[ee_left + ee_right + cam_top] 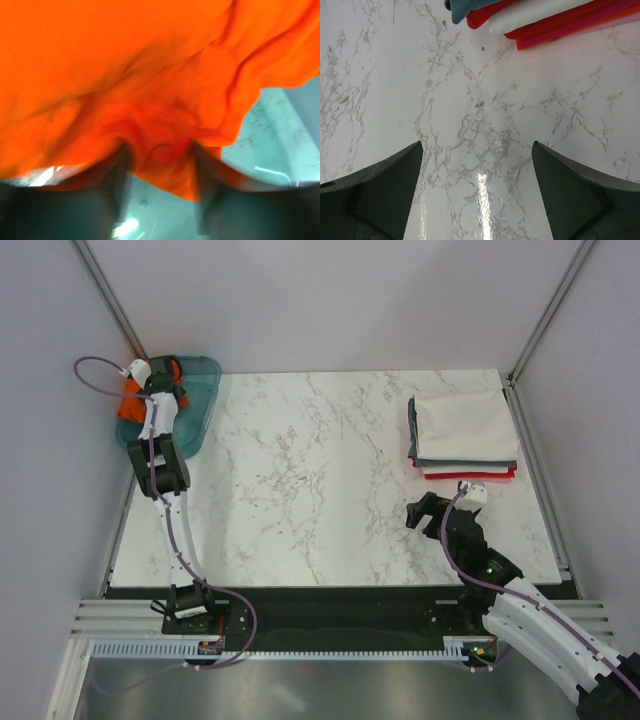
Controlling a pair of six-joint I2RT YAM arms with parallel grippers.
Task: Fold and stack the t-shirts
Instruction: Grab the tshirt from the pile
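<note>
The bright orange t-shirt [128,405] lies crumpled in the teal tray [200,400] at the table's far left corner. My left gripper [163,377] reaches down into the tray. In the left wrist view the orange t-shirt [125,65] fills most of the frame, and a fold of it hangs between the parted fingers of my left gripper [160,155]. Folded t-shirts [465,430], white on top with grey and red below, form a stack at the far right. My right gripper [424,510] hovers open and empty over bare marble, just short of that stack [545,20].
The teal tray's floor [270,145] shows below the orange cloth. White walls and metal posts close in the table on three sides. Purple cables run along both arms. Marble tabletop [310,470] spans the space between tray and stack.
</note>
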